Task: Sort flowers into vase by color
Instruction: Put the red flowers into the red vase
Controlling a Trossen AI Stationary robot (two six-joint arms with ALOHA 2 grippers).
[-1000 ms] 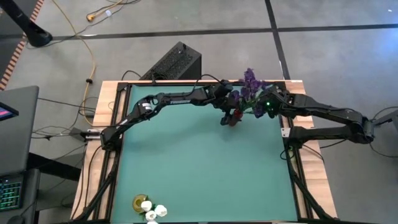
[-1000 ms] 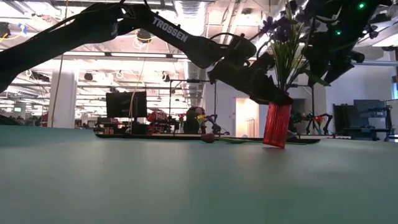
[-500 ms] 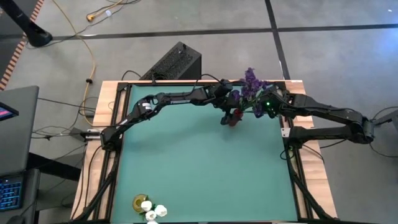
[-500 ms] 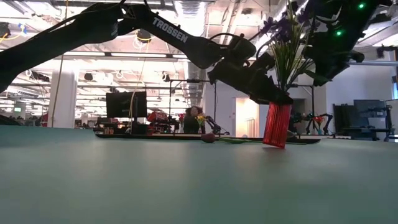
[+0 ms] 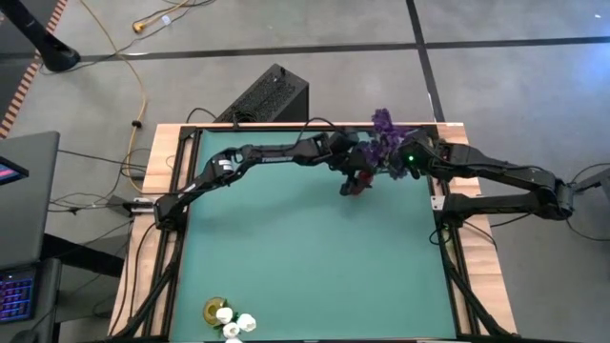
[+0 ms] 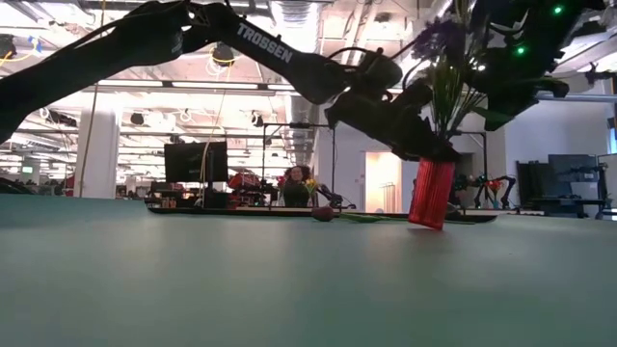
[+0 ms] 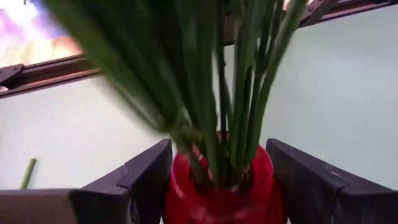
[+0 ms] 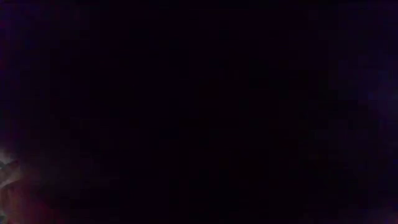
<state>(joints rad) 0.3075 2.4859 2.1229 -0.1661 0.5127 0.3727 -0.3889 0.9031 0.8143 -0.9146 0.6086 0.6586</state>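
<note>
A red vase (image 6: pixel 430 193) stands on the green table near its far edge, right of the middle. Purple sprigs (image 5: pixel 384 124) on green stems (image 7: pixel 236 93) stick up out of its mouth. My left gripper (image 5: pixel 355 173) is shut on the vase. My right gripper (image 5: pixel 405 160) hangs above the vase among the purple heads, and the flowers hide what it touches. The right wrist view is dark. A dark red bud (image 6: pixel 323 213) lies on the table beside the vase. My left gripper pinches the vase's upper part, just under the rim (image 7: pixel 177 190), between its two fingers, one on each side. The fingers (image 6: pixel 410 135) come slanting down from the table's left. The vase's base stays on the table and the vase stands nearly upright.
A yellow vase with white flower heads (image 5: pixel 227 317) stands at the table's near left corner. A loose green stem (image 6: pixel 371 218) lies on the table by the red bud. A black box (image 5: pixel 267 95) sits beyond the table's far edge.
The purple sprigs have swung in the vase toward my right gripper, and their heads now show blurred in the low view. The red vase has stayed on the table in my left gripper's hold.
</note>
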